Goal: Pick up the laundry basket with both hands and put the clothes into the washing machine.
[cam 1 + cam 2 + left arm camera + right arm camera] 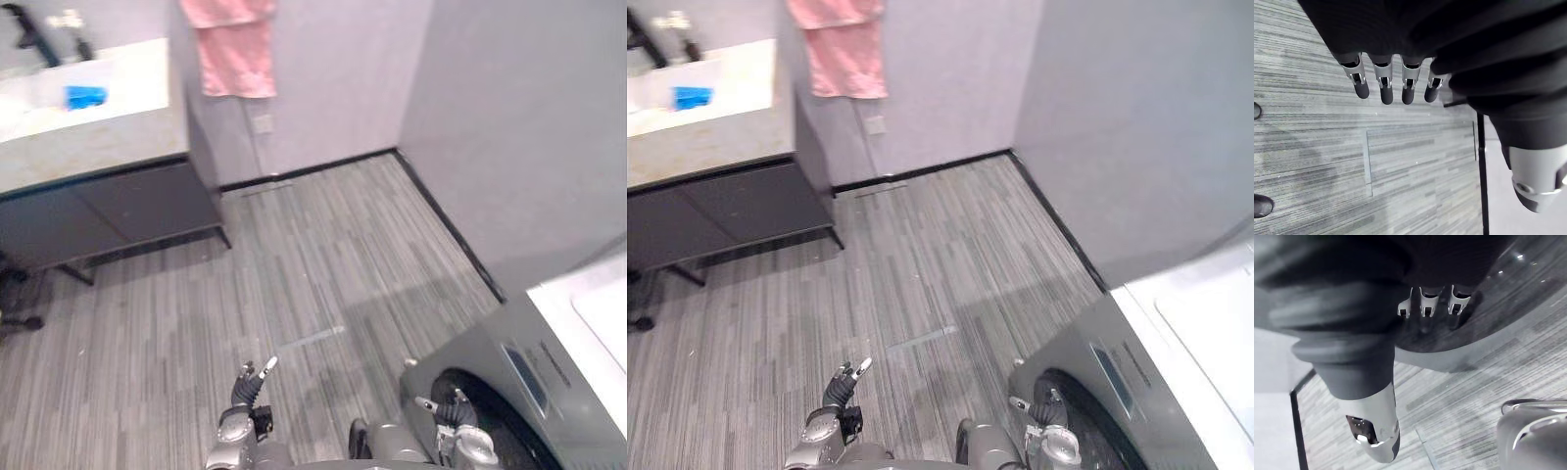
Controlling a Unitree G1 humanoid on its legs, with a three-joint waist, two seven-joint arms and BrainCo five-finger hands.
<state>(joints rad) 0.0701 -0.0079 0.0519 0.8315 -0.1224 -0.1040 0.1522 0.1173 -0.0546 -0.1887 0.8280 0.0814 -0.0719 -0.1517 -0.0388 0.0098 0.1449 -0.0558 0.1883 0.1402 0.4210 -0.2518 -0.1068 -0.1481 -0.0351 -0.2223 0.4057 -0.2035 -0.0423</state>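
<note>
Near, left hand (247, 390) low over grey striped floor (323, 264), fingers loosely straight, empty. Right hand (453, 409) just before the washing machine (514, 367), fingers (1423, 307) relaxed, holding nothing, pointing at its dark round door (495, 431). Machine sits near right: grey front, white top. Far left, dark vanity (108, 211) with pale counter, blue item (85, 96) on it. Pink towel (235, 49) hangs on far wall.

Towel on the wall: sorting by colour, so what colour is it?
The towel is pink; left eye view shows it best.
</note>
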